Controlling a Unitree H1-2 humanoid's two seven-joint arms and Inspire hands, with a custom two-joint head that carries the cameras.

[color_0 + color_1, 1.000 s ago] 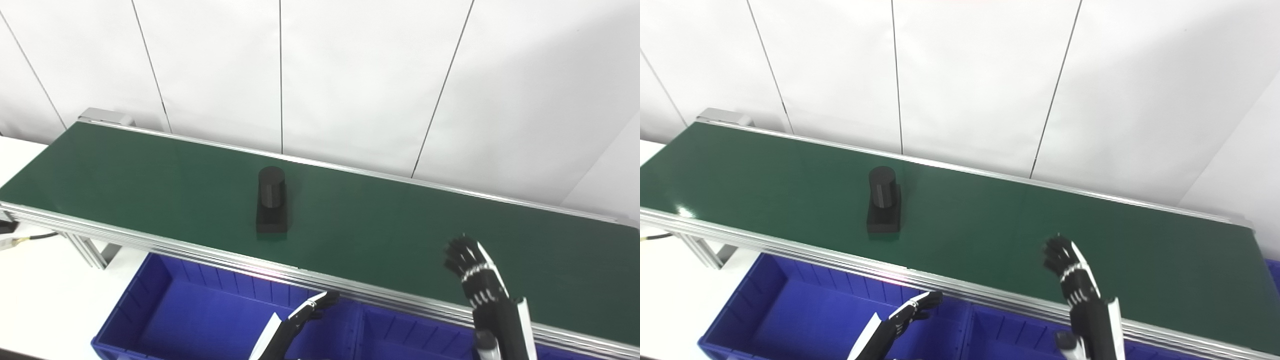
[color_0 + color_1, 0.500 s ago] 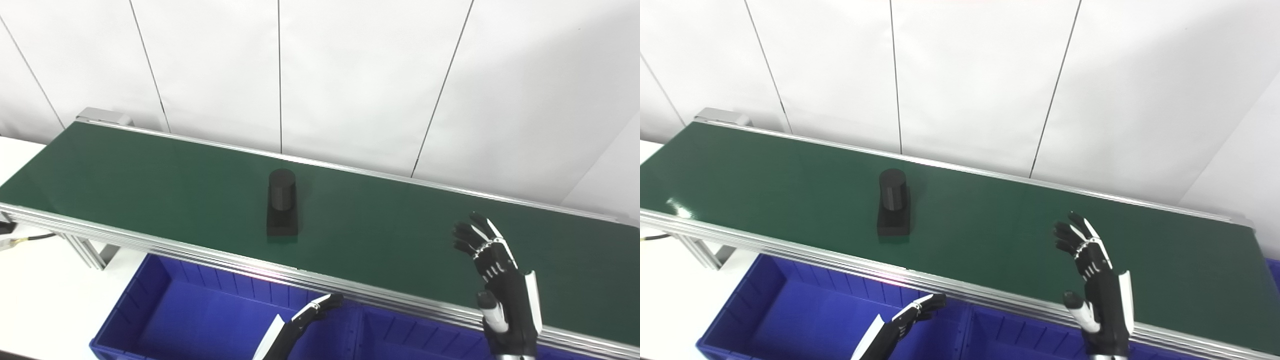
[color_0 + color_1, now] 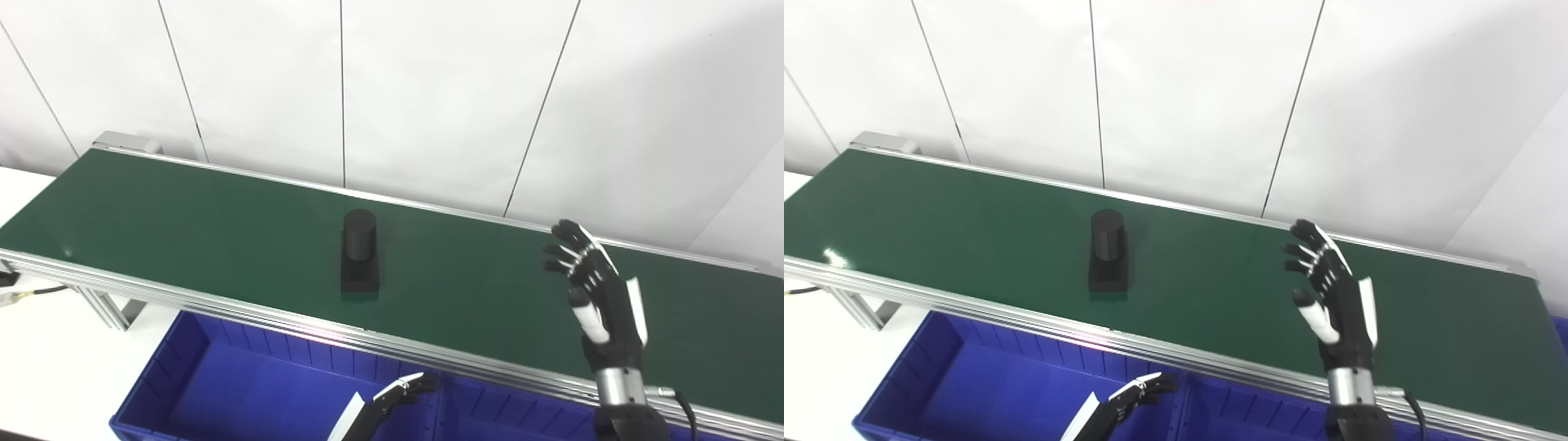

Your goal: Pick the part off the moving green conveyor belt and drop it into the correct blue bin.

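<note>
A black part, a cylinder standing on a flat rectangular base (image 3: 359, 257), is sitting upright mid-way along the long green conveyor belt (image 3: 184, 220). The right hand (image 3: 597, 294) is hovering over the belt well apart from it, fingers spread, holding nothing. The left hand (image 3: 407, 389) is hanging loosely uncurled over the blue plastic bin (image 3: 184, 361).

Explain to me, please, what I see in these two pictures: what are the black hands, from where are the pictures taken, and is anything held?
Both pictures come from two cameras side by side on a humanoid robot's head, so they show one scene. The green conveyor belt carries one black part, a cylinder on a block. The right hand is raised over the belt, open, holding nothing. The left hand waits low, over a blue bin; its fingers are too small to judge.
</note>
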